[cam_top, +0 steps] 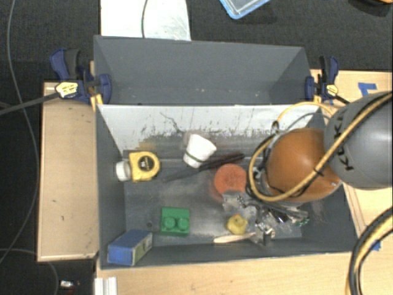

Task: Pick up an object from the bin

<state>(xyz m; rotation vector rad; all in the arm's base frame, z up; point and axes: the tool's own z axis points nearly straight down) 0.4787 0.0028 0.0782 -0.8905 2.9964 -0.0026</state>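
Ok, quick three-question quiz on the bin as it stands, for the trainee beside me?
1. Fill in: in the view, the white plastic cup lies to the ____ of the yellow tape measure.
2. Which lies nearest the tool? A) yellow tape measure B) small yellow lumpy object C) blue rectangular box
3. True or false: the green studded plastic brick lies lower in the view than the white plastic cup.
Key: 1 right; 2 B; 3 true.
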